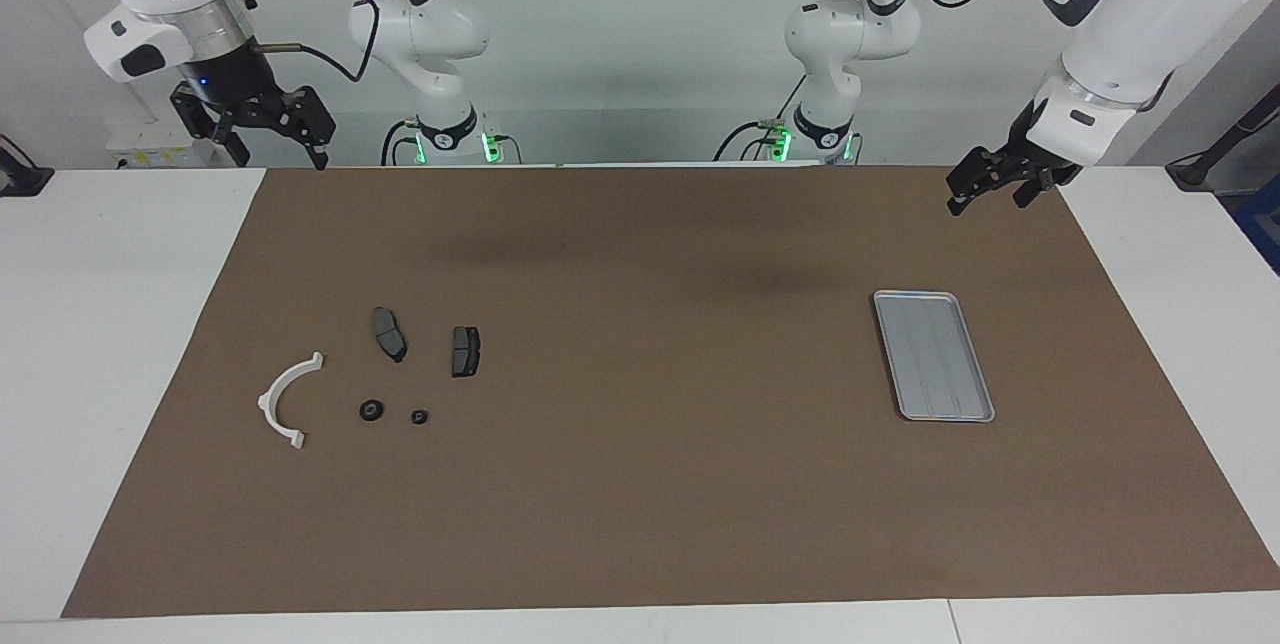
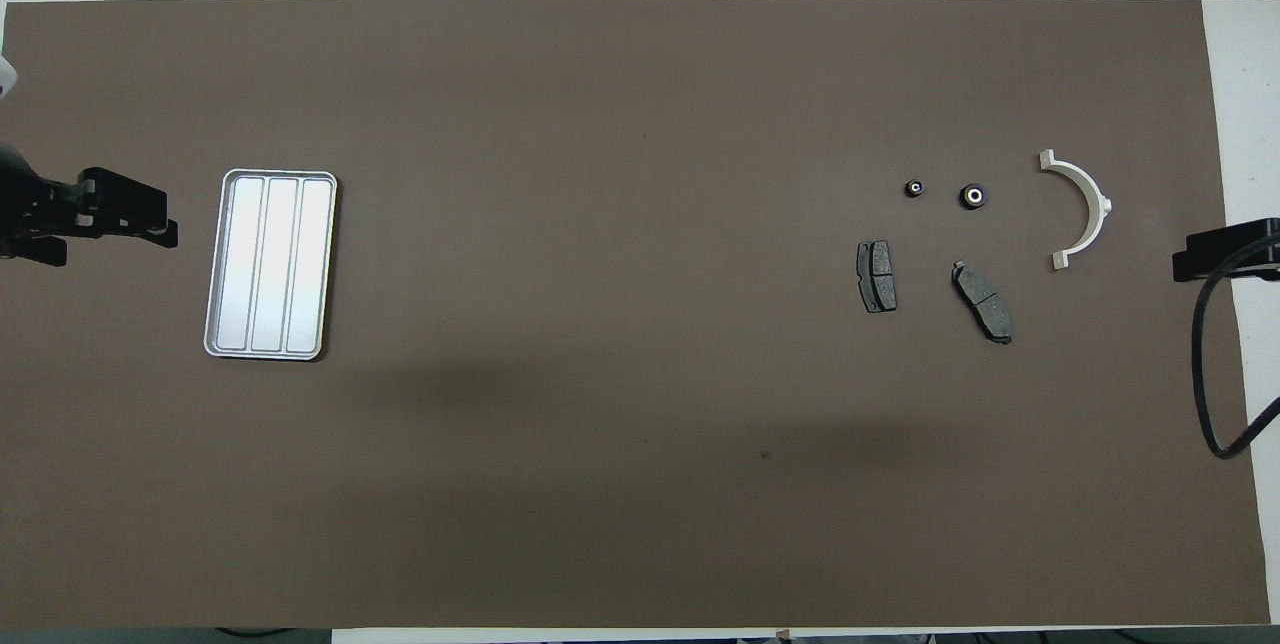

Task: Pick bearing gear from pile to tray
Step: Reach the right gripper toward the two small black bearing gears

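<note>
Even, bright light falls from above. The flat silver-grey metal tray (image 2: 270,264) glares nearly white in the overhead view. Soft, blurred shadows streak the brown matte table mat (image 1: 640,484). Both views are sharp, with no visible edge distortion.

Both arms raised and waiting, left gripper (image 1: 985,189) aloft over the mat's (image 1: 650,484) edge at the left arm's end, fingers spread, empty, right gripper (image 1: 268,139) aloft over the mat's edge at the right arm's end, fingers spread, empty
</note>
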Robot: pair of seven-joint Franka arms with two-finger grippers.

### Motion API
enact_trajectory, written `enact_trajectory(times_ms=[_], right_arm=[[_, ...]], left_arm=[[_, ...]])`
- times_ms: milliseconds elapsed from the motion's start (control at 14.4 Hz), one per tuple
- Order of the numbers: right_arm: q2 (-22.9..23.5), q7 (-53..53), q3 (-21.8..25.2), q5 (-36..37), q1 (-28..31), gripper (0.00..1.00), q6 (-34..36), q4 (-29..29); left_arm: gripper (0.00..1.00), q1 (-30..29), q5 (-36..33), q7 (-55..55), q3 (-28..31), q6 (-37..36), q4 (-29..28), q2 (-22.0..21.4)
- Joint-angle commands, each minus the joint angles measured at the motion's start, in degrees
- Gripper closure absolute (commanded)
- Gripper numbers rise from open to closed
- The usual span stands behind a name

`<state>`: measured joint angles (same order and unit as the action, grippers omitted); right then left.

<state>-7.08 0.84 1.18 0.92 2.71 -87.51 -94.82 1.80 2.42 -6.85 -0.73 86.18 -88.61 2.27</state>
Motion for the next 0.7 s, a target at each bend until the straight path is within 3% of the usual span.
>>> enact_trajectory(times_ms=[0,278,626], right_arm=[[-0.48,1.27,-0.56,-1.18,1.68,0.00,0.76,-0.45],[0.83,1.45,-0.56,-1.27,1.68,0.00,-1.24,-0.28],[10.49,0.74,-0.65,-1.01,2.04,0.00,-9.33,3.32]], left_arm=[[0.00,-0.75,-0.31,0.08,-0.68,0.30,-1.12,-1.21],[0.00,-0.66,-0.31,0.08,-0.68,0.21,-1.12,-1.21],[0.00,-0.75,-0.31,0.08,-0.68,0.21,-1.21,-1.21]])
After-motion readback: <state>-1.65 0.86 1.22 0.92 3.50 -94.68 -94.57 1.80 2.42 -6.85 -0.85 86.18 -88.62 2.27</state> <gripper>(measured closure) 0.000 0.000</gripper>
